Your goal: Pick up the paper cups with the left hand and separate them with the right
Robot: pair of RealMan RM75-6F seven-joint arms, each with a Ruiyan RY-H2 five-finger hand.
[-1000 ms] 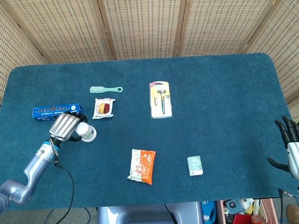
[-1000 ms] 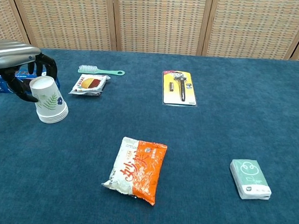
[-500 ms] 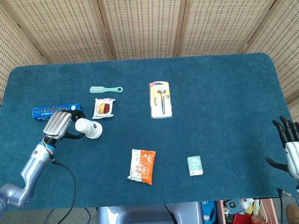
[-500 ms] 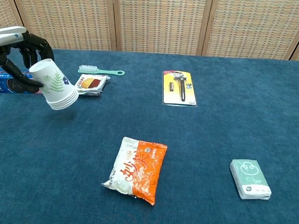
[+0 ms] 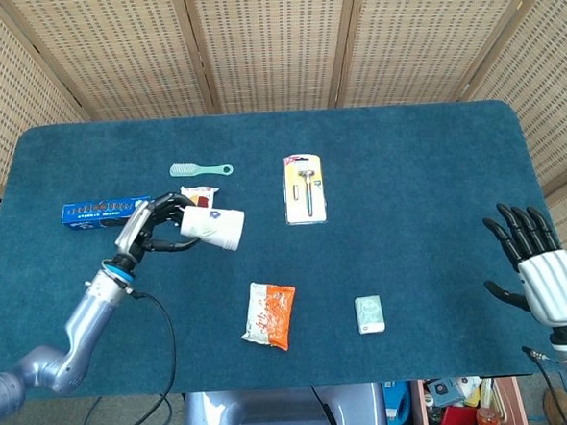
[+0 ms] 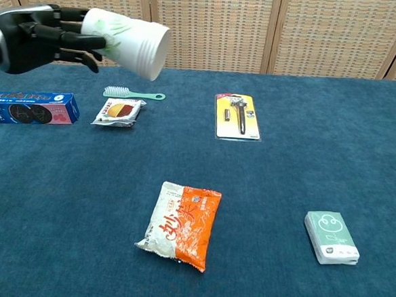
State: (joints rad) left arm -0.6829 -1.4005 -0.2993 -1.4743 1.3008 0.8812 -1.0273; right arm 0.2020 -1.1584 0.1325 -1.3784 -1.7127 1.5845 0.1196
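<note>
A stack of white paper cups (image 5: 213, 227) (image 6: 129, 37) with a green leaf print lies sideways in the air, its rim end pointing right. My left hand (image 5: 154, 225) (image 6: 39, 37) grips it around the bottom end, well above the blue table. My right hand (image 5: 537, 266) hangs open over the table's right edge, fingers spread, far from the cups; the chest view does not show it.
On the blue cloth (image 5: 417, 195) lie a blue cookie box (image 6: 25, 106), a green brush (image 6: 130, 93), a small snack pack (image 6: 119, 111), a carded tool (image 6: 238, 116), an orange noodle bag (image 6: 181, 223) and a pale tissue pack (image 6: 331, 237).
My left hand has lifted the cup stack off the table and swung it up and rightward, tipping it sideways. My right hand has risen slightly at the right edge.
</note>
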